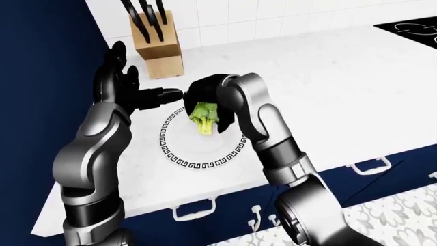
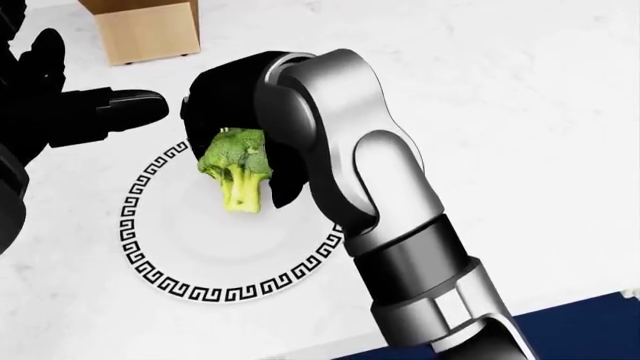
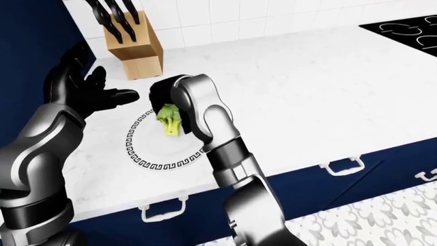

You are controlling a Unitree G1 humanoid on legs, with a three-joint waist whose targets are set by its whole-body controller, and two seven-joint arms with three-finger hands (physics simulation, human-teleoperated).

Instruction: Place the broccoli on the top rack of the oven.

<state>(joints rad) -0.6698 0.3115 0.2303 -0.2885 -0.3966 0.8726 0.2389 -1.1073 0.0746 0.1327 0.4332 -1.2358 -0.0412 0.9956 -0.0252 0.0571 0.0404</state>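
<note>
Head view: the right hand [image 2: 240, 105] bends down over a white plate [image 2: 170, 247] with a black key-pattern rim, and its dark fingers [image 2: 285, 176] close round the head of the broccoli [image 2: 233, 166]. The green top sits up under the palm and the pale stalk points down toward the bottom of the view. The stalk's end appears to hang just clear of the plate, though from this angle that is hard to be sure of. The left hand [image 2: 70, 112] enters from the left edge, its fingers spread and holding nothing, one finger pointing toward the right hand but apart from it. The lower part of a wooden knife block [image 2: 150, 30] shows at the top, standing on the white counter [image 2: 520, 112].

Left-eye view: the plate lies near the left end of the counter, with the knife block above it against the tiled wall [image 1: 239, 15]. Black knife handles [image 1: 145, 13] stick up out of the block. The left hand is raised and open just left of the plate. A black stove top [image 1: 413, 28] shows at the top right corner. Below the counter's edge run navy drawers with white handles [image 1: 193, 210].

Right-eye view: the same layout from slightly further right. The broccoli is over the upper part of the plate, gripped in the right hand. A patterned floor [image 3: 382, 220] shows at the bottom right.
</note>
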